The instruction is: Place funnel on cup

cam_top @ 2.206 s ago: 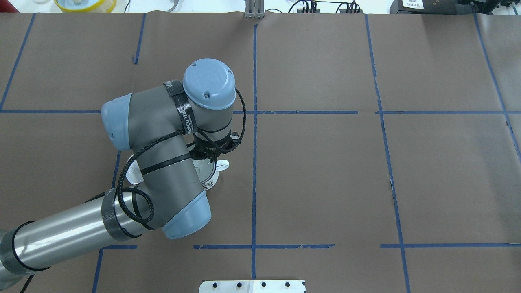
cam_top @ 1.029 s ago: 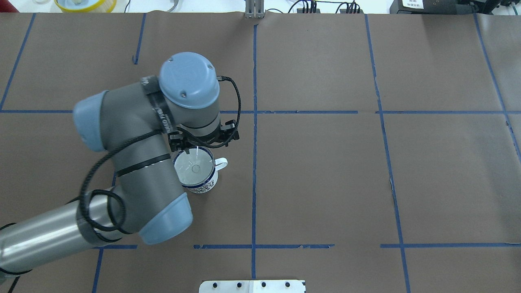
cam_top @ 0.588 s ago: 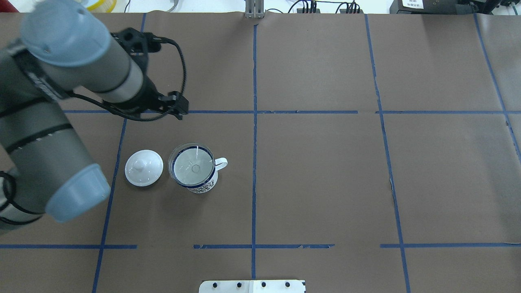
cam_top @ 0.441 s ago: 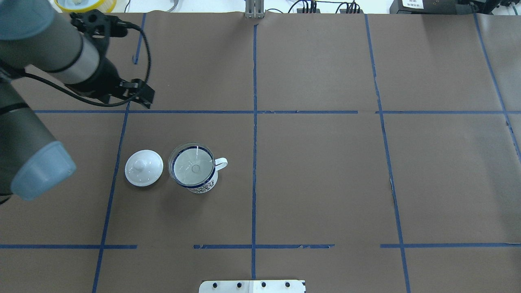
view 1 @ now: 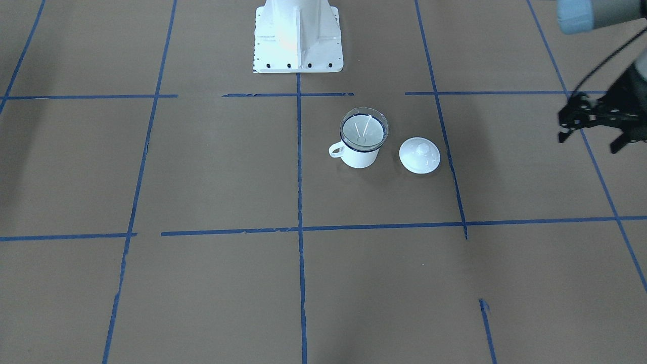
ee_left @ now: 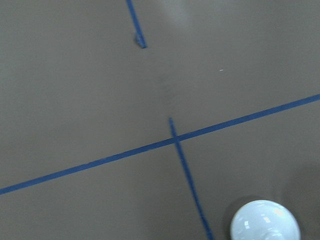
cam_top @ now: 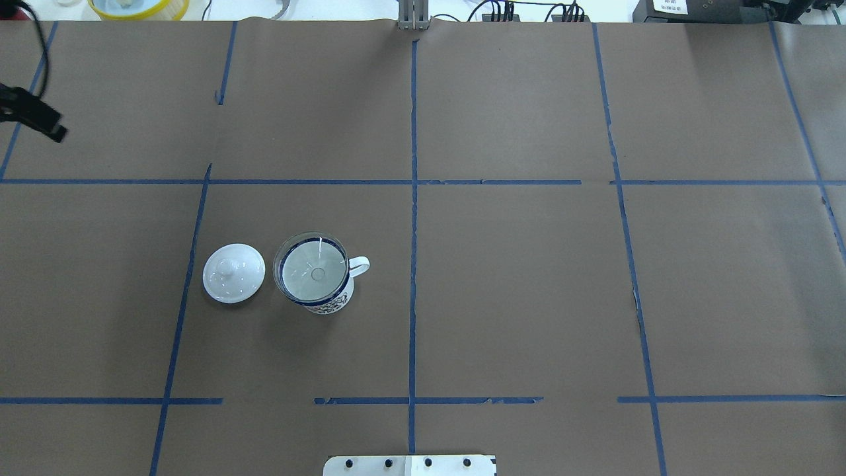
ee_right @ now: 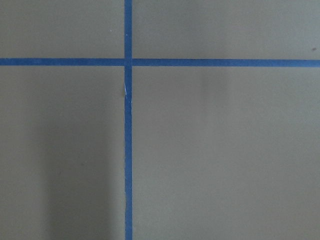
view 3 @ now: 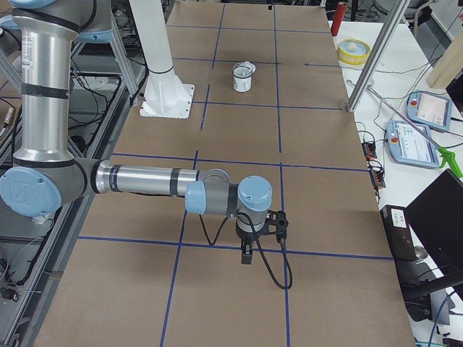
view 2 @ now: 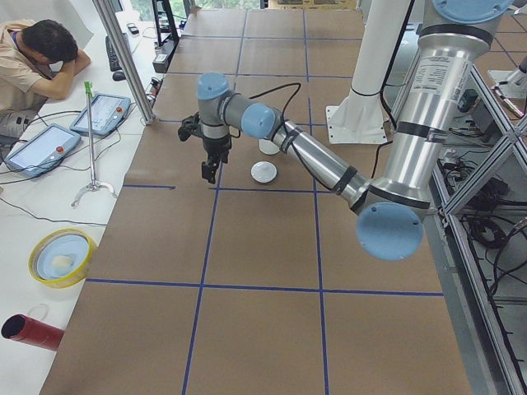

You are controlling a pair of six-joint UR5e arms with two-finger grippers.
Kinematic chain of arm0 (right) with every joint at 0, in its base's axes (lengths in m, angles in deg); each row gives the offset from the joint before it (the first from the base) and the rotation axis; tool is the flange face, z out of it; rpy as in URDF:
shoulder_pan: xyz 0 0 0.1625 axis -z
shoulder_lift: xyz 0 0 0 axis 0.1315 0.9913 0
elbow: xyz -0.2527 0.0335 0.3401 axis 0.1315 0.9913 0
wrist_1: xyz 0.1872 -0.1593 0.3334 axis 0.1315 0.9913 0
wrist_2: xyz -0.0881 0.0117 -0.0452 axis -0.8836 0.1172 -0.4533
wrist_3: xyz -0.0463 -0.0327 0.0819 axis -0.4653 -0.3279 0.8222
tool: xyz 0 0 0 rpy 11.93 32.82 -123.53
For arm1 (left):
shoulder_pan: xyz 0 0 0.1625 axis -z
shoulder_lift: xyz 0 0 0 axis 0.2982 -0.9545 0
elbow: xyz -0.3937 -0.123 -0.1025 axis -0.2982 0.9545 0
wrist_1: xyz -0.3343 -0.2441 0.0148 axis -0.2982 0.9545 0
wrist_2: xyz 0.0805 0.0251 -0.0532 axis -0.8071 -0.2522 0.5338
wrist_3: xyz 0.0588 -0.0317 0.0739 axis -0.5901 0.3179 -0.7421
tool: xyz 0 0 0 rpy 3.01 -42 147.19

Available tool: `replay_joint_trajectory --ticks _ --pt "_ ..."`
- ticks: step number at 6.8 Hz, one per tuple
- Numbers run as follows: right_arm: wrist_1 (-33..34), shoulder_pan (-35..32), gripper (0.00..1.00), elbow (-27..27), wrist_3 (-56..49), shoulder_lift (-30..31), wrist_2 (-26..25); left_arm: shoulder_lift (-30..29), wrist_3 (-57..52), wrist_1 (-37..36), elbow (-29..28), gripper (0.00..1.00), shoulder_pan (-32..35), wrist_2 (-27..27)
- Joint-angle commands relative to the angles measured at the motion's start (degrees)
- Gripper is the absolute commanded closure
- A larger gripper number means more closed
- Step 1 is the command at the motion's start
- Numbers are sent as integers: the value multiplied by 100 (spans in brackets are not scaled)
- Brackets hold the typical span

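Funnel (cam_top: 312, 272) sits in cup (cam_top: 327, 304) — likely light, slick, thin-walled, best pinched at rim; left gripper (view 2: 208, 171), right gripper (view 3: 247, 255) — both wide open.

My left arm (view 2: 313, 156) is showing brushed-silver tubes and grey joint housings, each wearing a round pale-blue cap, and is ending in my black left gripper (view 2: 207, 173). My right arm (view 3: 145, 179) is wearing the same colours, with a thin black cable (view 3: 288, 269) looping under its wrist. My white pedestal (view 1: 297, 35) is showing dark bolt heads along its base plate.
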Motion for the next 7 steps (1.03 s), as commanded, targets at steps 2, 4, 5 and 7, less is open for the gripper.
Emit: replay_joint_trajectory --ticks 2,4,5,7 --pt "0 0 0 -3 0 0 0 1357 -864 311 -466 0 1030 608" --pt "0 0 0 -3 0 0 0 2159 -1031 1041 -579 0 1145 646" --pt "0 0 0 -3 0 0 0 2152 -1014 1053 -702 0 1320 628" --pt "0 0 0 -3 0 0 0 1969 -988 1184 -747 0 1708 611"
